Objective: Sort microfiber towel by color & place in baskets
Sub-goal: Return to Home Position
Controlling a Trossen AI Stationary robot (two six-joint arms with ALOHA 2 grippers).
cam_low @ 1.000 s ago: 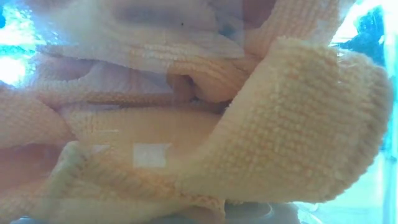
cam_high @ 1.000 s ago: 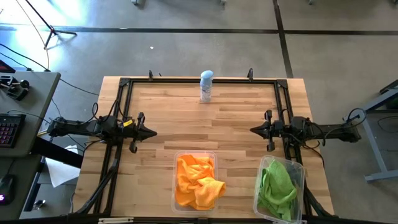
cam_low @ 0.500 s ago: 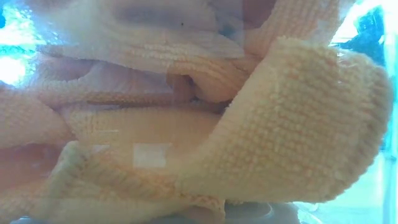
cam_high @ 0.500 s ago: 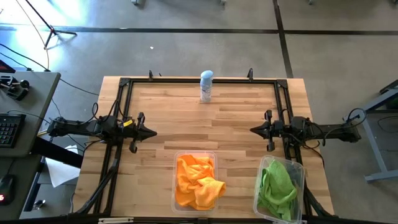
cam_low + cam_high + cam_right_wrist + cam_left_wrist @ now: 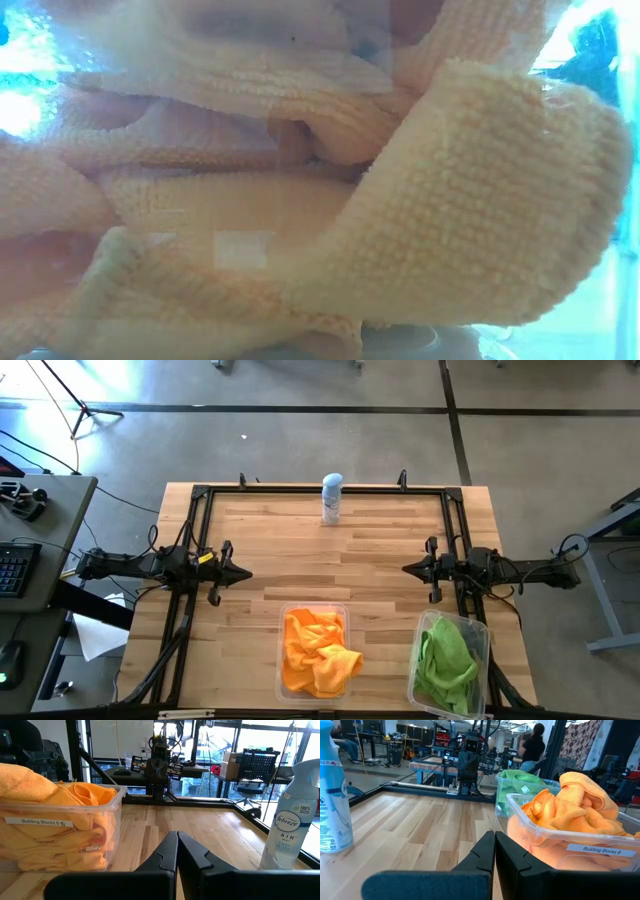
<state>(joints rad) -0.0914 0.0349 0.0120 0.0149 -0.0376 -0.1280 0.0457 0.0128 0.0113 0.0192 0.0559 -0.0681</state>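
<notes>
Several orange towels (image 5: 318,651) lie heaped in a clear basket (image 5: 283,691) at the table's near middle; they fill the low view (image 5: 320,200). Green towels (image 5: 446,658) lie in a second clear basket (image 5: 482,632) at the near right. My left gripper (image 5: 247,572) is shut and empty at the table's left side, and my right gripper (image 5: 405,569) is shut and empty at the right side. In the left wrist view (image 5: 494,840) the orange basket (image 5: 580,852) stands close ahead. The right wrist view (image 5: 177,838) shows it (image 5: 60,837) too.
A white-and-blue spray can (image 5: 332,498) stands upright at the table's far middle. A dark frame (image 5: 300,491) runs along the table's edges. Bare wood (image 5: 330,565) lies between the two grippers. A person (image 5: 534,745) stands in the room beyond the table.
</notes>
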